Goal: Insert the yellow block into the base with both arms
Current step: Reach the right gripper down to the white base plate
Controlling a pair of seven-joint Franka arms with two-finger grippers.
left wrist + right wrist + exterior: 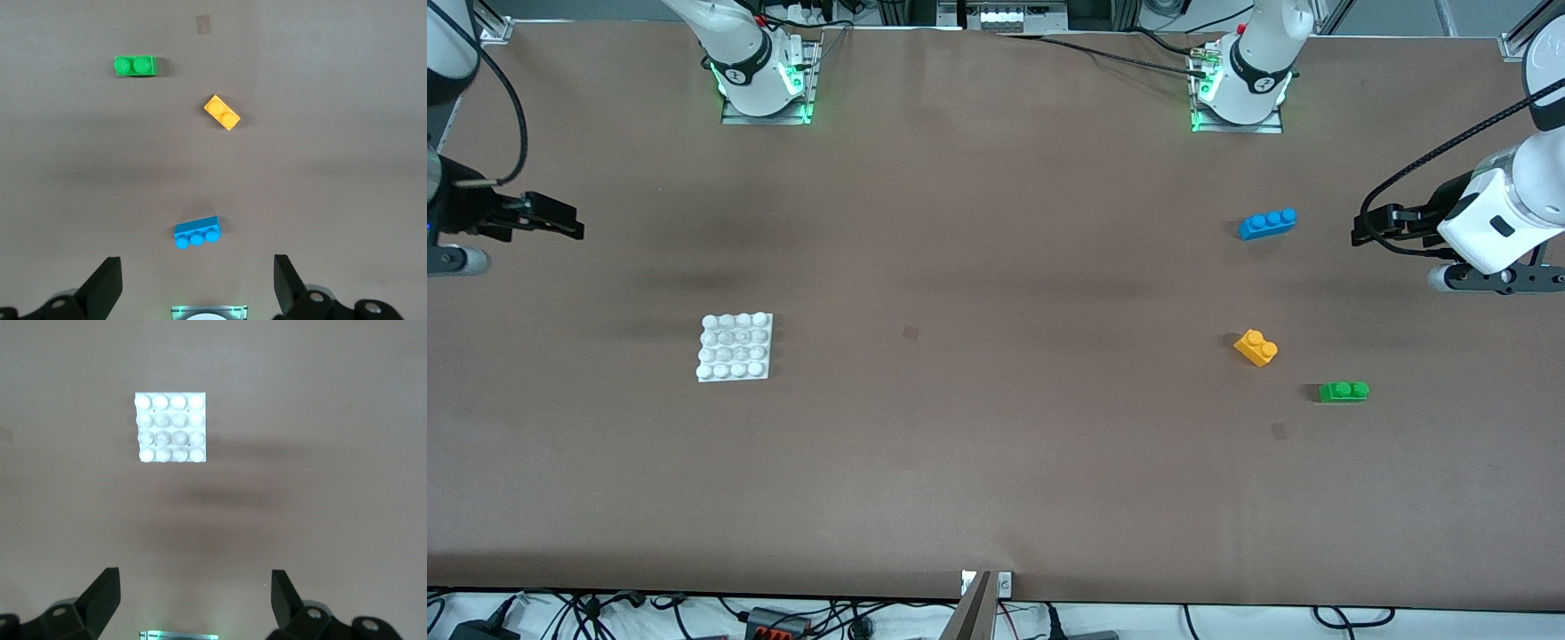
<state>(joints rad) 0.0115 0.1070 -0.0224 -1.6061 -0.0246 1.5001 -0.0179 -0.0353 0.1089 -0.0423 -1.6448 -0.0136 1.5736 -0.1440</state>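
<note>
The yellow block (1256, 347) (222, 112) lies flat on the brown table toward the left arm's end, studs up, turned at an angle. The white studded base (735, 347) (170, 428) lies toward the right arm's end with nothing on it. My left gripper (1369, 227) (198, 287) hangs open and empty over bare table at its own end, apart from the block. My right gripper (560, 220) (193, 600) hangs open and empty over bare table at its end, apart from the base.
A blue three-stud brick (1267, 223) (197, 232) lies farther from the front camera than the yellow block. A green two-stud brick (1344, 391) (135, 65) lies nearer. The arms' mounts (765, 84) (1240, 93) stand along the table's edge.
</note>
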